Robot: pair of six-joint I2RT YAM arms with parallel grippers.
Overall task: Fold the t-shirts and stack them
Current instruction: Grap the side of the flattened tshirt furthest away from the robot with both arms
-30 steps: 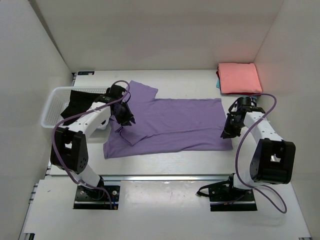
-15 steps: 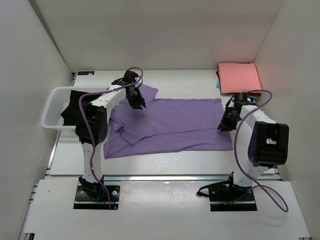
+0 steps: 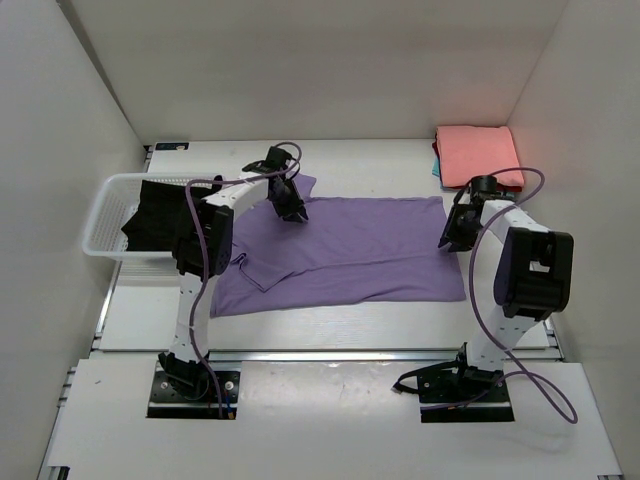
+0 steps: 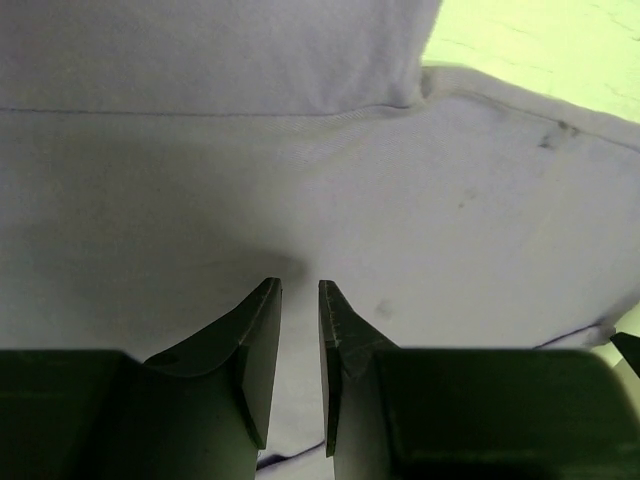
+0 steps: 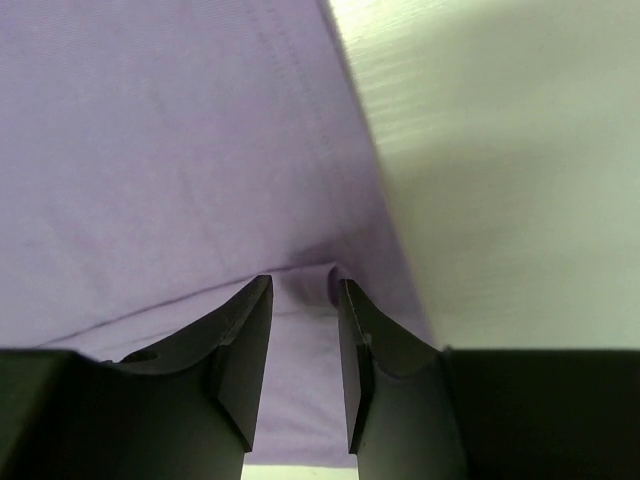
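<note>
The lilac-purple t-shirt [image 3: 350, 250] lies spread flat across the middle of the table, one sleeve folded in at its left. My left gripper [image 3: 296, 211] [image 4: 300, 285] hovers over its far edge by the upper sleeve, jaws a narrow gap apart, with flat cloth [image 4: 300, 170] below and nothing between them. My right gripper [image 3: 449, 238] [image 5: 305, 280] is at the shirt's right hem, jaws parted, a small pucker of lilac cloth [image 5: 150, 150] at their tips. A folded salmon-pink t-shirt [image 3: 480, 155] lies back right on a teal one [image 3: 437, 168]. A black t-shirt [image 3: 155, 212] sits in the basket.
The white lattice basket [image 3: 100, 215] stands at the left edge of the table. White walls close in on the left, back and right. Bare table [image 5: 500, 150] shows right of the hem and in front of the shirt [image 3: 340, 325].
My left gripper has swung from the lower left sleeve back and right to the shirt's far edge. My right gripper shifted back along the hem and its jaws parted.
</note>
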